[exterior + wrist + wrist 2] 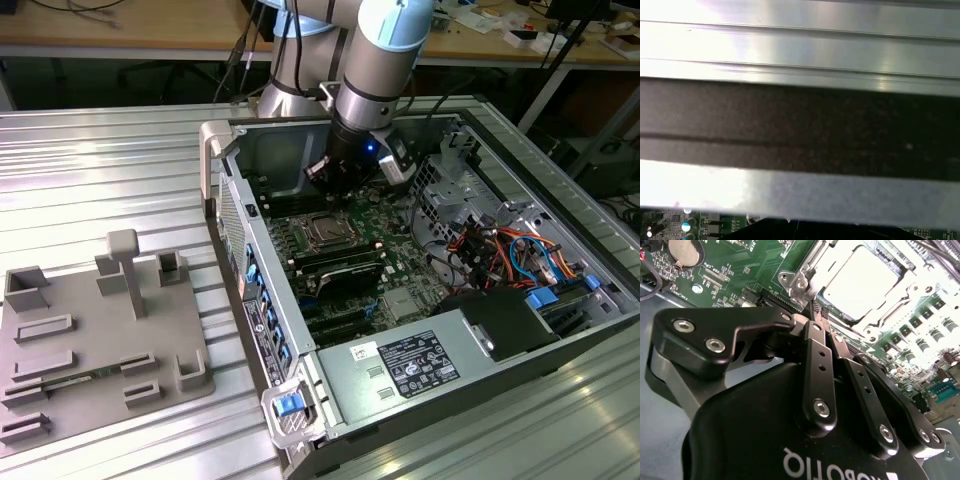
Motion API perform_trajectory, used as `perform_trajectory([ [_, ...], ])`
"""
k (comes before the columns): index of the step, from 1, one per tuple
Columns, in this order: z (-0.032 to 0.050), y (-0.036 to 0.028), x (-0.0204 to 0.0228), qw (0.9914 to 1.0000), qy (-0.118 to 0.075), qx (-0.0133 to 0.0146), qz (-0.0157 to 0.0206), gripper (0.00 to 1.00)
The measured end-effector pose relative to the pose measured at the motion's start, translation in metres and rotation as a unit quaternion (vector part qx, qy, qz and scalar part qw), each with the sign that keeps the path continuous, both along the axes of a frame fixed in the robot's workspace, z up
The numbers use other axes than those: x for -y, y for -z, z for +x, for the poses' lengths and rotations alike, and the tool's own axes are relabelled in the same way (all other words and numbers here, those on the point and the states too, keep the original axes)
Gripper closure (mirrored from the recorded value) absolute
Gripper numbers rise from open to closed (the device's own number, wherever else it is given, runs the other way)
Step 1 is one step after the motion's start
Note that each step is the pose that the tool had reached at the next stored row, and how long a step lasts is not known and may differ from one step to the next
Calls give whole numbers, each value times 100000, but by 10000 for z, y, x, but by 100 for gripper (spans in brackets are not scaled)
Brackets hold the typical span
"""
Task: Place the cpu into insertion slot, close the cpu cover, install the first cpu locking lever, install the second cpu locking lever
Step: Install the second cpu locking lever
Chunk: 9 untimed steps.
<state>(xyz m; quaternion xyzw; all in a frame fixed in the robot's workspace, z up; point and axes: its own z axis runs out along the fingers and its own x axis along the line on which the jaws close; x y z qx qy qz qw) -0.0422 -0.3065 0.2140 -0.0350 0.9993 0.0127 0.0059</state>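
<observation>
The cpu (857, 282) already lies in its slot, with the cpu cover (805, 277) folded down around it. The gripper (818, 310) hangs just beside the socket corner, its fingers pressed together and empty, probably so the narrow tip can push a lever.

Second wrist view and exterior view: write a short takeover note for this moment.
End effector: fingers shut together, holding nothing visible, tips beside a corner of the socket.
The cpu sits in the socket on the motherboard inside the open computer case.
The cpu cover appears closed flat around the chip.
Done: cpu placed, cover apparently down.
Left: the locking levers; whether either is latched cannot be told here.
</observation>
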Motion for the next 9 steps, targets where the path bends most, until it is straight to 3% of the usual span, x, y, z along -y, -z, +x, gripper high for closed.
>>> perform_trajectory([
  [9, 1, 0, 155, 100000, -2, 1, -218, 89],
])
